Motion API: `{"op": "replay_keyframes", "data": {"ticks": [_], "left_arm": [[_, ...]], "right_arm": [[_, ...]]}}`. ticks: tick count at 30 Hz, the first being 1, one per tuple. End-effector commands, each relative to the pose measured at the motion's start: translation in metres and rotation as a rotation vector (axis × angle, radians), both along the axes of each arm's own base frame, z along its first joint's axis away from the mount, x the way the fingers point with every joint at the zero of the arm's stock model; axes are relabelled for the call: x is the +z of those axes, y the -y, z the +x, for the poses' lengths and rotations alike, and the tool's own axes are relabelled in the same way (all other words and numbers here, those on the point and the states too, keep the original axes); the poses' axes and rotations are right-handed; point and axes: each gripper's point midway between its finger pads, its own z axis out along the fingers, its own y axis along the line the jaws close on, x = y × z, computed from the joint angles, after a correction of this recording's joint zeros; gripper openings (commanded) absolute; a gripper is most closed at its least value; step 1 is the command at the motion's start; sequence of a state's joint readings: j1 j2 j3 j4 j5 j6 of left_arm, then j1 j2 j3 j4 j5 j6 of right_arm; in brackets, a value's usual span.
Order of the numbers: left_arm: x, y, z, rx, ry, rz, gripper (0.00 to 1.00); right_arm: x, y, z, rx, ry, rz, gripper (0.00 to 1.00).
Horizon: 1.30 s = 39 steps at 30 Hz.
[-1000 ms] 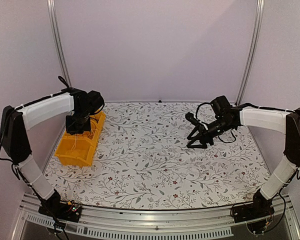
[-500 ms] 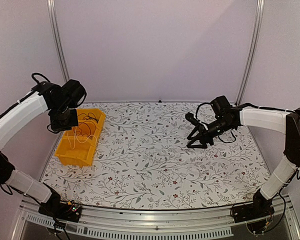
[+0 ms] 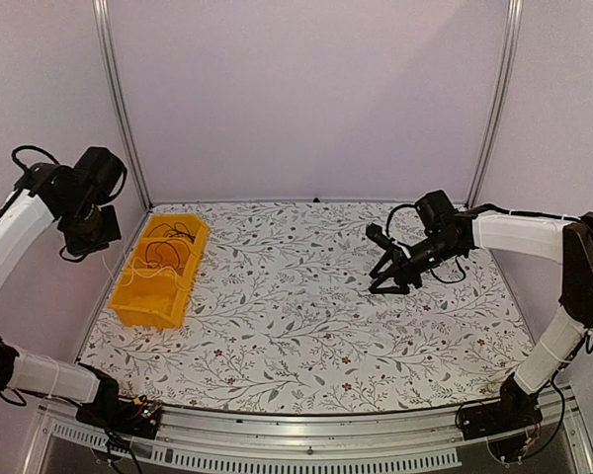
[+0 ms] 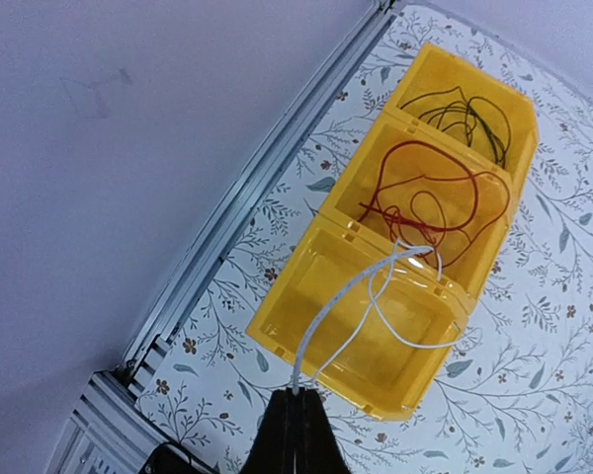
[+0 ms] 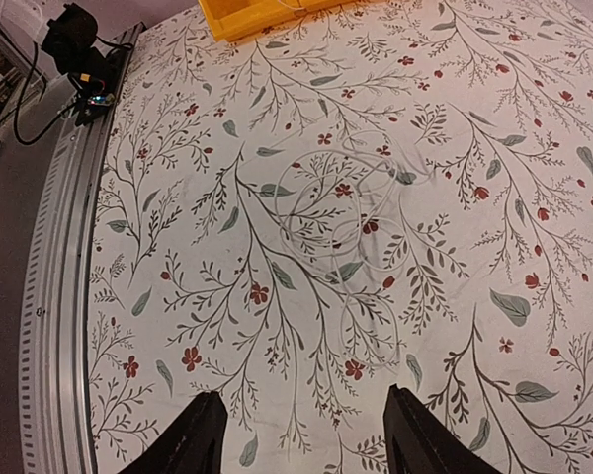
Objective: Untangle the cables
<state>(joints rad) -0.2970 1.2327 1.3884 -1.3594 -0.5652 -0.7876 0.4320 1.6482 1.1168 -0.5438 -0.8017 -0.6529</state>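
Progress: black cables (image 4: 462, 107), red cables (image 4: 415, 188) apart in bin (image 4: 277, 331), upper right; left end effector (image 4: 295, 395) pinching white cable (image 4: 326, 318), poss. snagged; right end effector (image 5: 306, 427) wide, empty.

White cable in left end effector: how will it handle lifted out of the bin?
Likely floppy: the white cable sags in loose loops between the left end effector and the yellow bin. Probably light; the bin sits flat. It may snag, since it overlaps the red cables.

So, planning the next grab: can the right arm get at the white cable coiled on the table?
Probably yes: the right pincer is open, nothing lies between it and the coiled white cable.
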Motion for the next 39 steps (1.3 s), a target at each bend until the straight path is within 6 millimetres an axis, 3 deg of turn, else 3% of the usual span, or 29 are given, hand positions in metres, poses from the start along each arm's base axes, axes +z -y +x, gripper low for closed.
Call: {"op": "replay_keyframes", "data": {"ticks": [1, 8, 14, 18, 22, 26, 30, 33, 39], "left_arm": [[0.055, 0.010, 0.013, -0.096, 0.243, -0.080, 0.00], [0.063, 0.020, 0.021, -0.144, 0.288, -0.119, 0.00], [0.072, 0.078, 0.050, -0.371, 0.416, -0.347, 0.00], [0.117, 0.089, 0.058, -0.450, 0.565, -0.376, 0.00], [0.172, 0.087, 0.060, -0.489, 0.674, -0.326, 0.00], [0.188, 0.086, 0.065, -0.501, 0.682, -0.294, 0.00], [0.184, 0.086, 0.067, -0.499, 0.671, -0.293, 0.00], [0.170, 0.083, 0.067, -0.478, 0.632, -0.282, 0.00], [0.096, 0.058, 0.061, -0.353, 0.371, -0.177, 0.00]], "right_arm": [[-0.008, -0.005, -0.004, 0.025, -0.030, -0.006, 0.58], [-0.013, -0.007, -0.006, 0.030, -0.041, -0.022, 0.58], [-0.016, -0.006, -0.005, 0.028, -0.045, -0.030, 0.58], [-0.018, -0.006, -0.005, 0.028, -0.049, -0.037, 0.57], [-0.020, -0.005, -0.005, 0.022, -0.043, -0.048, 0.57], [-0.021, -0.004, -0.004, 0.022, -0.039, -0.054, 0.57], [-0.022, -0.003, -0.004, 0.018, -0.039, -0.060, 0.57], [-0.022, -0.003, -0.005, 0.020, -0.040, -0.058, 0.57], [-0.024, -0.003, -0.005, 0.021, -0.045, -0.060, 0.57]]}}
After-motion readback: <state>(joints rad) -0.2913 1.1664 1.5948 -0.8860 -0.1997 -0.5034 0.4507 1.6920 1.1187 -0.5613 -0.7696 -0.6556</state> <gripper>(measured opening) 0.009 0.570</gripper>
